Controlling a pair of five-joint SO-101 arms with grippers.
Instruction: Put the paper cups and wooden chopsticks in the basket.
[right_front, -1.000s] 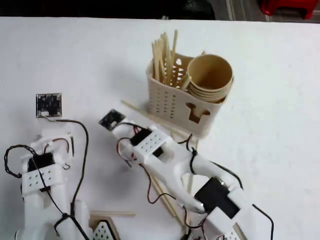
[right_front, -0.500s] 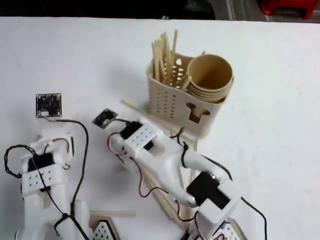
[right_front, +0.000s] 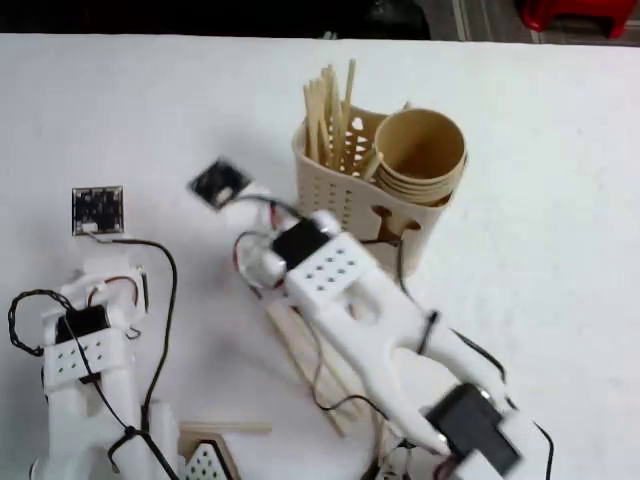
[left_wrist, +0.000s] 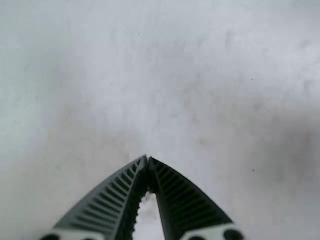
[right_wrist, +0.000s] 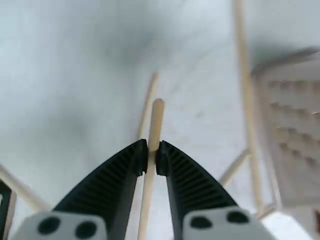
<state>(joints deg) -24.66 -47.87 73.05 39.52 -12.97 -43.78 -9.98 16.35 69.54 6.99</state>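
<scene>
The cream basket (right_front: 340, 205) stands at the table's middle back. It holds a stack of paper cups (right_front: 422, 150) and several upright wooden chopsticks (right_front: 328, 110). My right gripper (right_wrist: 151, 145) is shut on one wooden chopstick (right_wrist: 156, 117), held above the table just left of the basket (right_wrist: 295, 125). Several more chopsticks (right_wrist: 247, 100) lie on the table around and below it. In the high view, loose chopsticks (right_front: 300, 350) lie under the right arm (right_front: 340, 285). My left gripper (left_wrist: 148, 159) is shut on nothing over bare table, and its arm (right_front: 88, 335) sits at the front left.
One chopstick (right_front: 228, 427) lies near the front edge between the arm bases. The table's far edge runs along the back, with dark floor beyond it. White tabletop (right_front: 540, 250) stretches right of the basket and across the back left.
The right arm has swung its wrist toward the back, to the basket's left side, uncovering the loose chopsticks beneath it. The left arm has not moved.
</scene>
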